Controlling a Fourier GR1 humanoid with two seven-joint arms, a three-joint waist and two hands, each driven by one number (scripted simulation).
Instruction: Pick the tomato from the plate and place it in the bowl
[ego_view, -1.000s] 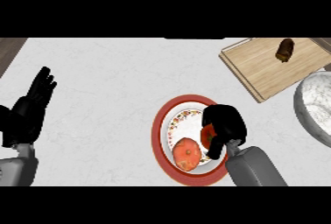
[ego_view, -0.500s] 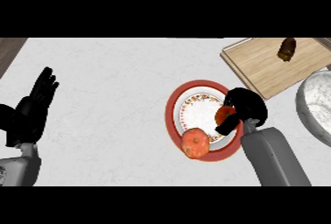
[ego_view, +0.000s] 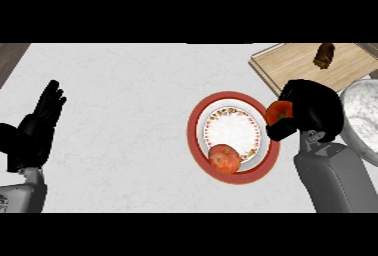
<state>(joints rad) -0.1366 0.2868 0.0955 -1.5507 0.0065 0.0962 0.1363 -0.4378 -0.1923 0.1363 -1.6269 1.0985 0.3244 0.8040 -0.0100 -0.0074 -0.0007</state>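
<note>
Big pale counter (ego_view: 133, 85) fills the view, a wooden cutting board (ego_view: 295, 65) at the far right corner carrying a small brown item (ego_view: 324, 55). Grey speckled bowl (ego_view: 362, 115) sits at the right edge. Red-rimmed plate (ego_view: 198, 131) holds one reddish fruit (ego_view: 224, 158). Right hand (ego_view: 314, 107) is curled round the tomato (ego_view: 280, 112), between plate and bowl. Left hand (ego_view: 37, 127) rests at the left edge, fingers straight and apart.

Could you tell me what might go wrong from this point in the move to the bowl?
The right hand grips the tomato only at its edge, so it might slip out before reaching the bowl. A second red fruit sits on the plate near the forearm, which might knock it.
</note>
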